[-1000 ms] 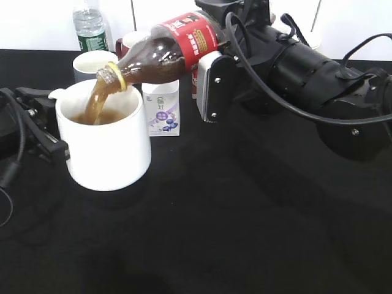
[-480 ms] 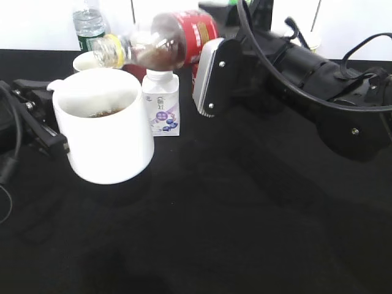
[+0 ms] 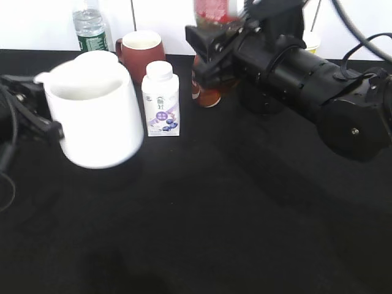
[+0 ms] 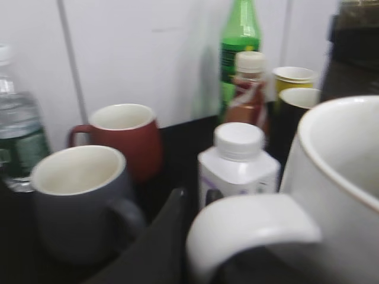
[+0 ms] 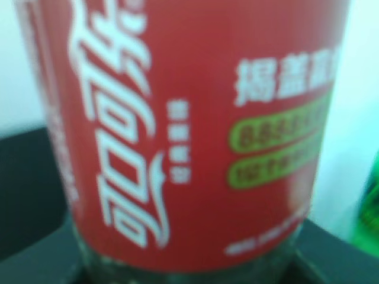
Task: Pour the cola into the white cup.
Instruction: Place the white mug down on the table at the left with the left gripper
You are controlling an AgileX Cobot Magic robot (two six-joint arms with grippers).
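The white cup (image 3: 98, 122) is held in the air at the left, and my left gripper (image 3: 44, 121) is shut on its loop handle. In the left wrist view the handle (image 4: 249, 228) fills the foreground beside a dark finger of the gripper (image 4: 198, 204), with the cup's wall (image 4: 340, 177) at the right. My right gripper (image 3: 211, 52) is shut on the cola (image 3: 211, 9), held upright at the back, well right of the cup. Only its red label shows there. That label (image 5: 189, 130) with white script fills the right wrist view, with the gripper (image 5: 189, 273) at its lower end.
A small white yogurt bottle (image 3: 160, 98), a red-brown mug (image 3: 139, 55), a water bottle (image 3: 89, 26) and a short brown bottle (image 3: 205, 92) stand behind the cup. The left wrist view adds a grey mug (image 4: 77, 201), a green bottle (image 4: 240, 41), a yellow paper cup (image 4: 293, 77) and a black mug (image 4: 296, 106).
The cola swung from tilted with its mouth over the white cup to upright, and moved right and back. The stream into the cup has stopped. The cup shifted slightly left.
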